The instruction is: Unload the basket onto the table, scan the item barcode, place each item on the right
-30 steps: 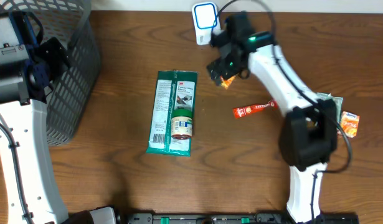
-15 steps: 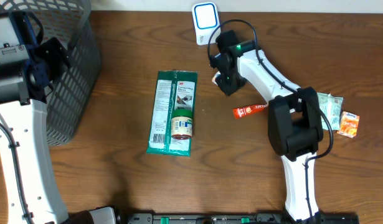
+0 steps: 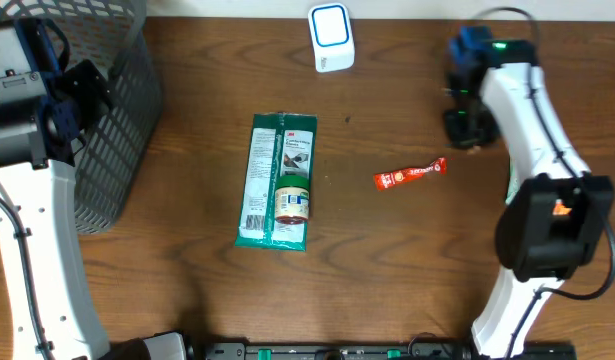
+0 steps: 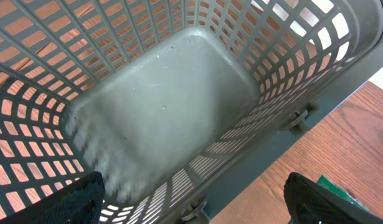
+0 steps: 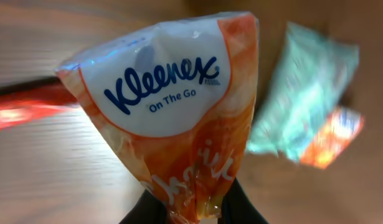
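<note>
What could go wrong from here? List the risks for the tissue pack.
1. The right gripper pinches the tissue pack only by its crumpled lower end, so the pack may slip out or swing during a move.
2. Only the logo face shows in the wrist view and no barcode is visible, so the pack may reach the scanner facing the wrong way and fail to read.

Mock checkout bench: scanner (image 3: 330, 38), basket (image 3: 124, 150).
</note>
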You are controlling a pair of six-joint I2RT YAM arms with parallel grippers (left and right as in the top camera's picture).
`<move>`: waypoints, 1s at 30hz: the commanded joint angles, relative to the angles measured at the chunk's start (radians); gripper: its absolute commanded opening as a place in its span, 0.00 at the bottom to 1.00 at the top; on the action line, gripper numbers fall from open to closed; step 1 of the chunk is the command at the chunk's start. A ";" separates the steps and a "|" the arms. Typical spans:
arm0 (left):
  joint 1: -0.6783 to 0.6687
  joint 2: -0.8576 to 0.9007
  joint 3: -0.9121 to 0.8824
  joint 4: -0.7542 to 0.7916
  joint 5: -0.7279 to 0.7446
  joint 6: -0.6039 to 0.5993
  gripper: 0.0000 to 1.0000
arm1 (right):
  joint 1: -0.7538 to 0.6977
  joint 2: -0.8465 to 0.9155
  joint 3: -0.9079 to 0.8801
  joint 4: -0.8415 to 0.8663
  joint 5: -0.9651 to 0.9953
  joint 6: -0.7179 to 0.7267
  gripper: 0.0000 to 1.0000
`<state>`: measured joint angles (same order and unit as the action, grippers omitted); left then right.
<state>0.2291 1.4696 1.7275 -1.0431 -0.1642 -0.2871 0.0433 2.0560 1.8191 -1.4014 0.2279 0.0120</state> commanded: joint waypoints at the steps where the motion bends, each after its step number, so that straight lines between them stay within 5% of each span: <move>1: 0.005 0.000 0.006 -0.001 -0.013 0.010 0.92 | -0.116 0.012 -0.100 -0.002 0.030 0.187 0.01; 6: 0.005 0.000 0.006 0.000 -0.013 0.010 0.93 | -0.239 0.012 -0.287 0.103 0.026 0.204 0.02; 7: 0.005 0.000 0.006 0.000 -0.013 0.010 0.92 | -0.257 0.012 -0.310 0.112 0.026 0.204 0.13; 10: 0.005 0.000 0.006 0.000 -0.013 0.010 0.92 | -0.296 0.012 -0.338 0.115 0.026 0.193 0.83; 11: 0.005 0.000 0.006 -0.001 -0.013 0.010 0.92 | -0.304 0.012 -0.338 0.109 0.025 0.193 0.99; 19: 0.005 0.000 0.006 0.000 -0.013 0.010 0.93 | -0.317 0.012 -0.291 0.027 0.026 0.193 0.99; 30: 0.005 0.000 0.006 -0.001 -0.013 0.010 0.92 | -0.315 0.012 0.013 -0.170 -0.111 0.196 0.99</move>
<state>0.2291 1.4696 1.7275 -1.0439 -0.1642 -0.2871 -0.2737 2.0708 1.7676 -1.5593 0.2195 0.1925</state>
